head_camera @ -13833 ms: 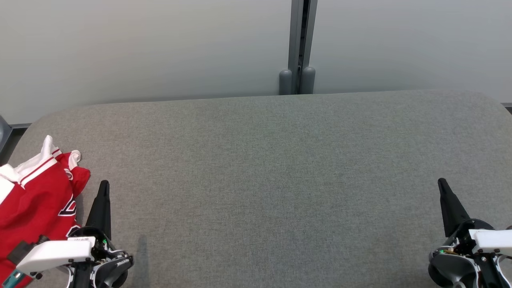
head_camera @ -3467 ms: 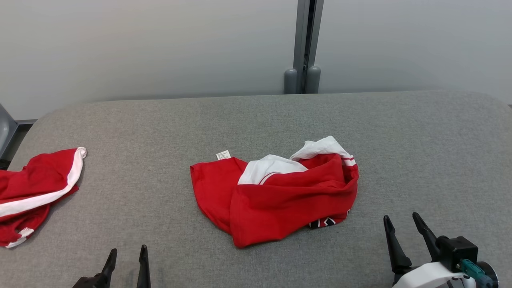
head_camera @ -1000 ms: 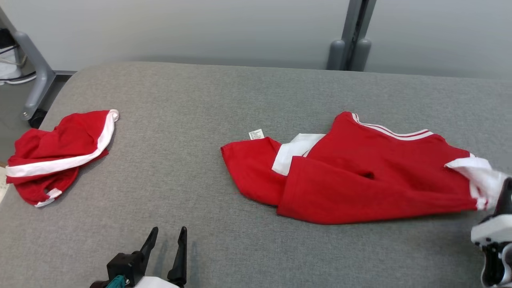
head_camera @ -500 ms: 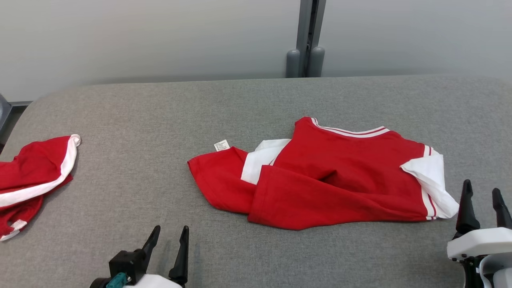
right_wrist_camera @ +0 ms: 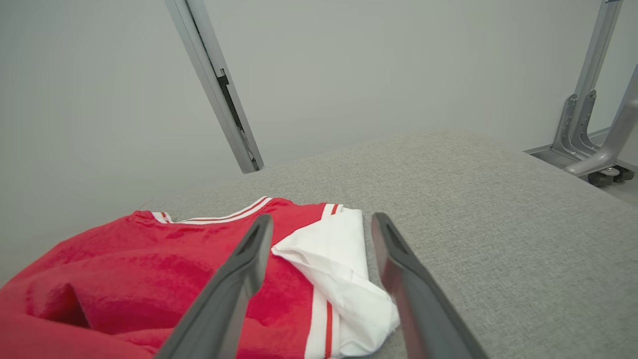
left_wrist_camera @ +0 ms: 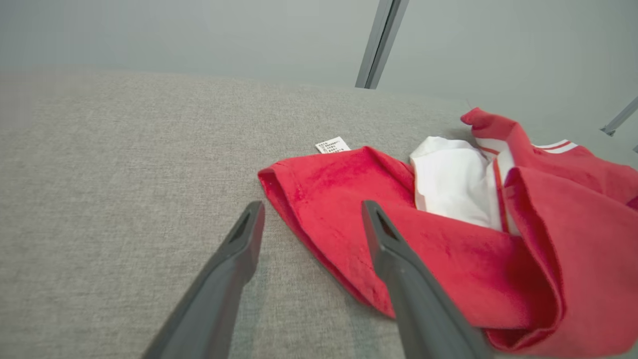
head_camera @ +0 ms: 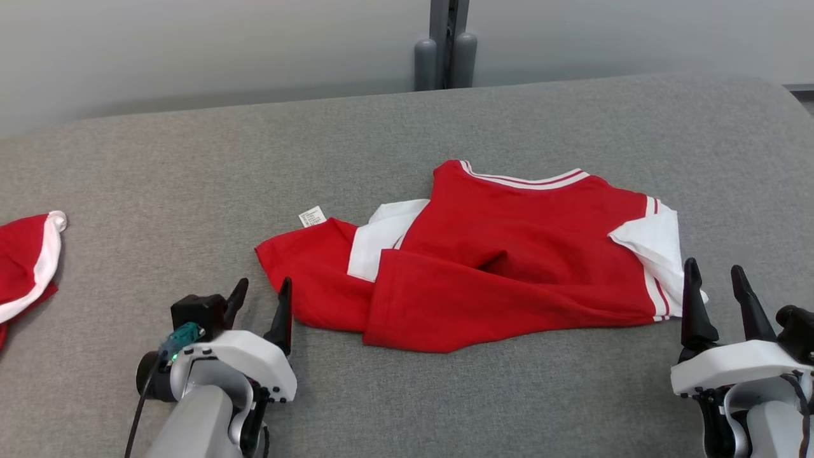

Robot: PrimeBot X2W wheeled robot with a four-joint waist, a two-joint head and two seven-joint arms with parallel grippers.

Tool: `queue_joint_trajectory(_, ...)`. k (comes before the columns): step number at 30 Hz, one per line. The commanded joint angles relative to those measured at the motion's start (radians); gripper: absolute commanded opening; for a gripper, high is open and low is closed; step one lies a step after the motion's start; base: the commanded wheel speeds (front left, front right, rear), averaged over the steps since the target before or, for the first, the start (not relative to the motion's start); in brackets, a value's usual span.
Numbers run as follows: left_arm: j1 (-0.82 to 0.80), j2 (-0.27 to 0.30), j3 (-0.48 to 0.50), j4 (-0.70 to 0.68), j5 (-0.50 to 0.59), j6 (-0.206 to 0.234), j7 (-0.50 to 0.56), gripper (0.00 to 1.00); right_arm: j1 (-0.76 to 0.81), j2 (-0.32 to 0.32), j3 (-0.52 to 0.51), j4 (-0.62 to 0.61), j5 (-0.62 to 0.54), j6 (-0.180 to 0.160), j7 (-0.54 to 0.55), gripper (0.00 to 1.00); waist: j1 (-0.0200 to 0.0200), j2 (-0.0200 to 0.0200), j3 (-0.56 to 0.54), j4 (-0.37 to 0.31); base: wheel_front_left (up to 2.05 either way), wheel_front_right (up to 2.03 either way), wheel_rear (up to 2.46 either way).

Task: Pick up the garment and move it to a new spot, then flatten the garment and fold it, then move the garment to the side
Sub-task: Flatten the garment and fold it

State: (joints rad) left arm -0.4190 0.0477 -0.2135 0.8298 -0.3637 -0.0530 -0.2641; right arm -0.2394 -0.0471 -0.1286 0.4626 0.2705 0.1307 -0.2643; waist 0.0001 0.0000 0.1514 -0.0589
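Observation:
The garment [head_camera: 509,254] is a red shirt with white sleeves, lying crumpled and partly spread in the middle of the grey padded table [head_camera: 381,140]. My left gripper [head_camera: 262,296] is open at the shirt's near left corner; in the left wrist view my left gripper [left_wrist_camera: 310,219] brackets the red hem [left_wrist_camera: 319,209] without closing on it. My right gripper [head_camera: 717,280] stands open just off the white right sleeve [head_camera: 655,248]. In the right wrist view that white sleeve [right_wrist_camera: 339,269] lies between the open fingers of my right gripper [right_wrist_camera: 324,232], with nothing held.
A second red and white garment [head_camera: 25,267] lies at the table's far left edge. A grey post [head_camera: 445,44] stands against the wall behind the table. Metal frame legs [right_wrist_camera: 588,134] stand past the table's right end.
My right gripper has let go of the white sleeve and stands open beside it. The left gripper has come forward to the shirt's left corner. The head camera has shifted.

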Motion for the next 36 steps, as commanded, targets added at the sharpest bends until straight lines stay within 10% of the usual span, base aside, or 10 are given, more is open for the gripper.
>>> queue_joint_trajectory(1, -0.038, 0.005, -0.007, 0.043, -0.002, -0.005, 0.005, 1.0, -0.015, -0.007, 0.0, -0.008, -0.006, 0.0, 0.0, 1.0, -0.0001, 0.0, 0.024, -0.023, 0.0, 0.0, 0.0)
queue_joint_trajectory(8, -0.166, 0.005, -0.055, 0.239, -0.045, -0.017, 0.029, 1.0, -0.033, -0.007, 0.006, -0.006, 0.004, 0.0, 0.0, 1.0, -0.0001, 0.0, 0.068, -0.058, 0.0, 0.0, 0.0)
queue_joint_trajectory(9, -0.177, 0.004, -0.066, 0.255, -0.049, -0.021, 0.029, 0.43, -0.036, -0.007, 0.007, -0.006, 0.008, 0.0, 0.0, 1.0, -0.0001, 0.0, 0.073, -0.06, 0.0, 0.0, 0.0)
queue_joint_trajectory(10, -0.177, 0.004, -0.066, 0.255, -0.049, -0.021, 0.029, 0.43, -0.036, -0.007, 0.007, -0.006, 0.008, 0.0, 0.0, 1.0, -0.0001, 0.0, 0.073, -0.06, 0.0, 0.0, 0.0)
queue_joint_trajectory(11, -0.185, 0.004, -0.076, 0.27, -0.054, -0.027, 0.028, 0.0, -0.038, -0.007, 0.007, -0.005, 0.009, 0.0, 0.0, 1.0, -0.0001, 0.0, 0.076, -0.062, 0.0, 0.0, 0.0)
queue_joint_trajectory(32, -0.432, 0.159, -0.023, 0.132, 0.007, -0.002, -0.001, 0.0, -0.044, -0.007, 0.021, -0.003, 0.067, 0.0, 0.0, 1.0, -0.0001, 0.0, 0.094, -0.069, 0.0, 0.0, 0.0)
queue_joint_trajectory(33, -0.411, 0.156, -0.013, 0.143, 0.003, 0.005, -0.001, 1.0, -0.042, -0.007, 0.022, 0.002, 0.071, 0.0, 0.0, 1.0, -0.0001, 0.0, 0.095, -0.071, 0.0, 0.0, 0.0)
queue_joint_trajectory(36, -0.357, 0.147, 0.023, 0.172, -0.016, 0.027, 0.0, 1.0, -0.042, -0.007, 0.024, 0.009, 0.07, 0.0, 0.0, 1.0, -0.0001, 0.0, 0.099, -0.075, 0.0, 0.0, 0.0)
